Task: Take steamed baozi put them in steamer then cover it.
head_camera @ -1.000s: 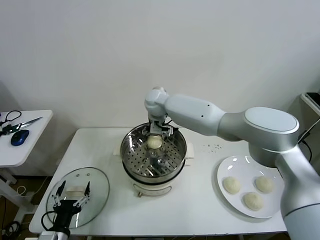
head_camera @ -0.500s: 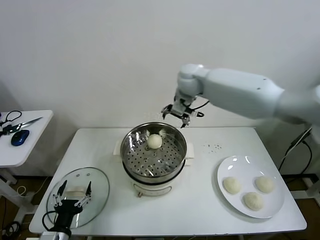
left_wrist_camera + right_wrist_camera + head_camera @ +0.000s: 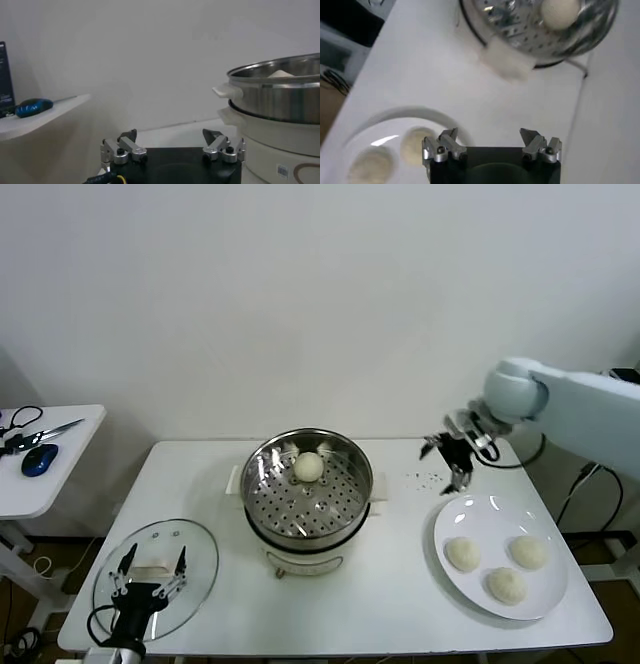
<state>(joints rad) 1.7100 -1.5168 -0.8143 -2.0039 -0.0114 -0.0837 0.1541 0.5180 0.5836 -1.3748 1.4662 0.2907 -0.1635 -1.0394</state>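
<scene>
Right end effector (image 3: 456,457) open, empty, seemingly above plate (image 3: 470,514) edge

Wall (image 3: 300,294): plain white, behind the worktop.
Worktop (image 3: 390,584): white, rectangular.
Side table (image 3: 50,469): white, left of the worktop, carrying a blue mouse (image 3: 38,458).
</scene>
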